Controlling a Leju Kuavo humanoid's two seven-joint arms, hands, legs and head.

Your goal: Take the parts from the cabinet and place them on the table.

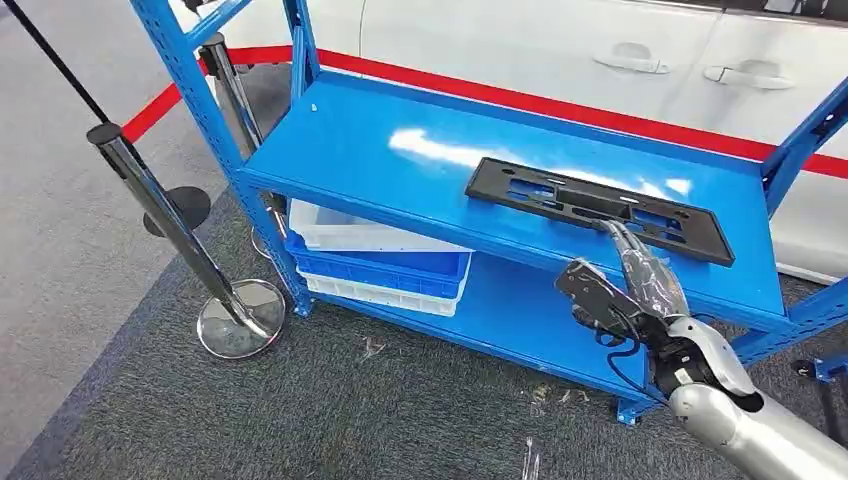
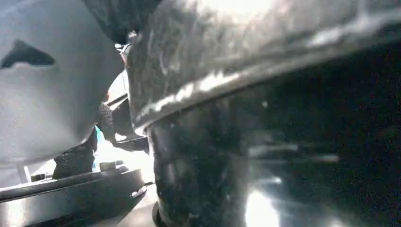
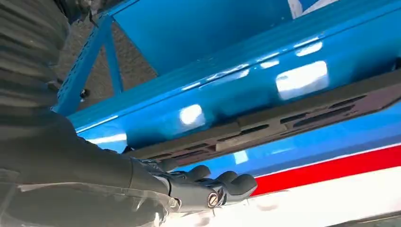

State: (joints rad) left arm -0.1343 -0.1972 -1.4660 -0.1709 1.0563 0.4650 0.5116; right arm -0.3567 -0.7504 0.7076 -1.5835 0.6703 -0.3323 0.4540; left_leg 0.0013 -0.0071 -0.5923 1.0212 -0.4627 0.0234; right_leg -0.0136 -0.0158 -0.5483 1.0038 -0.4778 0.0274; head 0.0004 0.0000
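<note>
Right hand (image 1: 640,275) outstretched over black part (image 1: 600,208)

Right arm (image 1: 745,430) silver, glossy; black wrist, looped black cables; hand (image 1: 640,285) dark, fingers (image 3: 227,182) black.

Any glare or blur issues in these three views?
Head view: sharp, white glare patches on the blue shelf behind the black plate. Left wrist view: dark, blurred, unreadable. Right wrist view: reflections on the shelf, the right hand close and soft.
</note>
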